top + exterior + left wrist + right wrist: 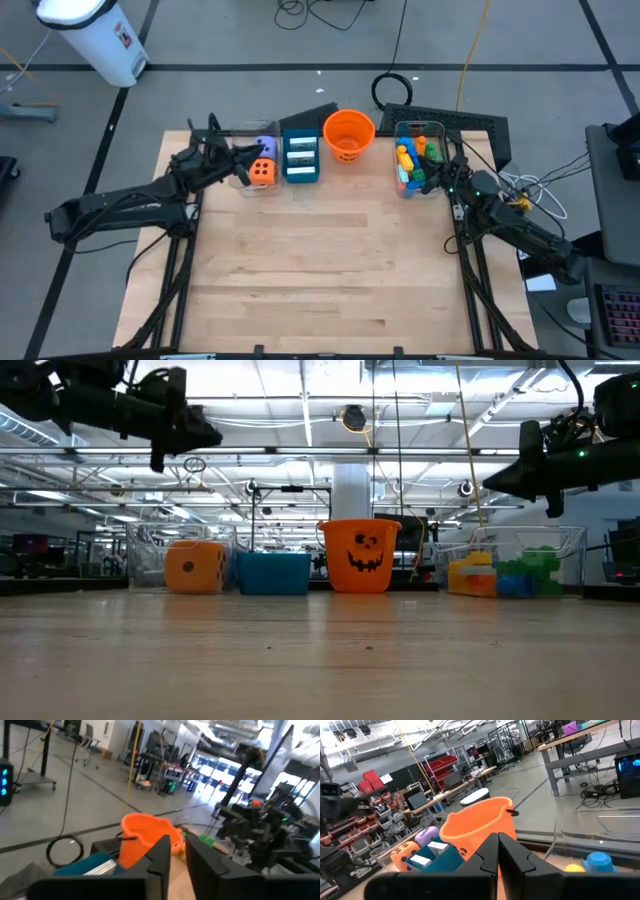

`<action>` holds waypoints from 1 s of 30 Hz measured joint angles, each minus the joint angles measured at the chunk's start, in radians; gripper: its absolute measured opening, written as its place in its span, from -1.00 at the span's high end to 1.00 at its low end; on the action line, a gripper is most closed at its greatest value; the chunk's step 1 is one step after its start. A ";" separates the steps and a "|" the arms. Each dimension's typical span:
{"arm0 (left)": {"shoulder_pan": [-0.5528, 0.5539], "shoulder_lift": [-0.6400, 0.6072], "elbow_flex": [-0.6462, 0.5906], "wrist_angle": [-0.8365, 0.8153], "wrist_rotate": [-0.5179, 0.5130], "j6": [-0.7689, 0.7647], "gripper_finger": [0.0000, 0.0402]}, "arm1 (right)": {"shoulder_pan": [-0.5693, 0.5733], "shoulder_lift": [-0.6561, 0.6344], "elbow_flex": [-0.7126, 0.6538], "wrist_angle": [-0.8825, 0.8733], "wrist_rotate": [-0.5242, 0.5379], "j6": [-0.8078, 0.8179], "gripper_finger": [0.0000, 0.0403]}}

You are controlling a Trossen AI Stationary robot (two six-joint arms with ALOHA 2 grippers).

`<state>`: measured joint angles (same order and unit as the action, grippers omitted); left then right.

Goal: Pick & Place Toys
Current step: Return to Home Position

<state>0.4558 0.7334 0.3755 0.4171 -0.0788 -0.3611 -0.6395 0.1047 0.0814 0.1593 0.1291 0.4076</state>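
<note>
An orange die [262, 172] and a purple die [264, 150] lie in a clear bin [243, 135] at the table's far left. Several coloured bricks [414, 160] fill a second clear bin [420, 125] at the far right. White cards [300, 155] lie in the teal box [300, 178]. My left gripper [240, 170] hangs level above the table beside the dice bin, with a narrow gap between its fingers [160, 857] and nothing in it. My right gripper [437, 183] is shut and empty, level beside the brick bin.
An orange pumpkin-face bucket [348, 135] stands between the teal box and the brick bin at the far edge. The bare wooden tabletop [320, 270] stretches from the containers to the near edge. Cables and a dark mat [450, 118] lie behind the brick bin.
</note>
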 joint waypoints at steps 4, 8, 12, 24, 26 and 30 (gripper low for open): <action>0.030 0.033 -0.016 -0.001 -0.010 -0.001 0.86 | 0.000 -0.001 -0.009 0.001 0.000 0.000 0.97; 0.063 0.027 -0.033 0.002 -0.015 -0.004 0.97 | 0.000 -0.001 -0.010 0.001 0.000 0.000 0.97; 0.092 -0.017 -0.042 0.003 0.031 0.038 0.91 | 0.000 -0.001 -0.011 0.001 0.000 0.000 0.98; 0.116 -0.204 -0.204 -0.002 0.137 -0.041 0.91 | 0.000 -0.001 -0.013 0.001 0.000 0.000 0.98; 0.116 -0.248 -0.228 -0.004 0.129 -0.055 0.94 | 0.000 -0.001 -0.014 0.001 0.000 -0.001 0.98; 0.116 -0.321 -0.249 -0.002 0.142 -0.059 0.97 | 0.000 -0.001 -0.014 0.000 0.000 -0.001 0.98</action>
<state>0.5720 0.4127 0.1267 0.4150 0.0627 -0.4205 -0.6395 0.1040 0.0673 0.1596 0.1291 0.4068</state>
